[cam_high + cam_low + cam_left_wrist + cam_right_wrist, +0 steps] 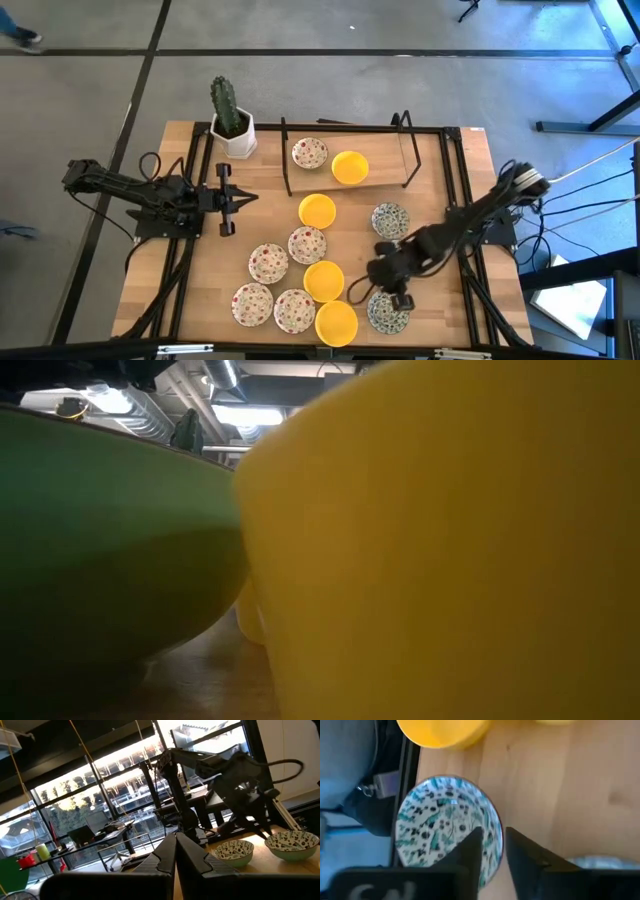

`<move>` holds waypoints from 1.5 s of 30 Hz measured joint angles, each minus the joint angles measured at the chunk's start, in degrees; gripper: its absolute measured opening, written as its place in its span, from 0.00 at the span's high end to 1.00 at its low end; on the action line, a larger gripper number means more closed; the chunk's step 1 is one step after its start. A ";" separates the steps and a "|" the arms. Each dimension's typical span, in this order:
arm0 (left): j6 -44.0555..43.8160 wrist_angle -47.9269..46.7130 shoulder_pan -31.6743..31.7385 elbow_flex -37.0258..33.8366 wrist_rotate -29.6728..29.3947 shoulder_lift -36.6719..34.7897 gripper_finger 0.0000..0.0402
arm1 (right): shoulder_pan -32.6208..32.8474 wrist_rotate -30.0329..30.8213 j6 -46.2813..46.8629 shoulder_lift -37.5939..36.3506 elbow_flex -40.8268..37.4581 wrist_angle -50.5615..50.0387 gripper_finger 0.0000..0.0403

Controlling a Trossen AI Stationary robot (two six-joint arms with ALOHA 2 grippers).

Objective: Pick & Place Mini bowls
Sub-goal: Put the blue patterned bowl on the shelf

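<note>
From above, cactus pot (232, 128) and black rack (348, 152) sit behind; right gripper (392, 287) beside green-patterned bowl (387, 311), near yellow bowl (336, 323). Left gripper (228, 199) waits, fingers together. Right wrist: narrowly parted fingers (470, 851) straddle the bowl's rim.

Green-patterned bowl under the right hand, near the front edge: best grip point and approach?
Take the green bowl by its rim, from above. It sits upright and shallow on the table, so only the thin rim offers a pinch: one finger inside, one outside. The right hand hangs over the rim side facing bare table, away from the yellow bowl.
</note>
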 joint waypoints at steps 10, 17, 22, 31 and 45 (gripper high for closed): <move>-1.32 -0.42 0.00 0.00 -0.01 0.00 0.98 | 0.02 0.18 -9.39 11.42 11.24 -8.08 0.49; -0.14 -0.51 0.00 0.00 -0.01 0.00 0.99 | 0.02 0.29 -9.43 12.57 12.04 -12.16 0.45; -0.82 -1.08 0.00 0.00 -0.02 0.00 0.98 | 0.13 0.90 -10.61 12.61 12.04 -12.20 0.45; -0.99 -0.95 0.00 0.00 0.00 0.00 0.99 | 0.24 1.88 -12.19 16.42 12.04 -12.63 0.46; -1.09 -0.97 -0.02 0.00 0.00 0.00 0.99 | 0.24 1.87 -12.04 17.57 11.99 -12.50 0.66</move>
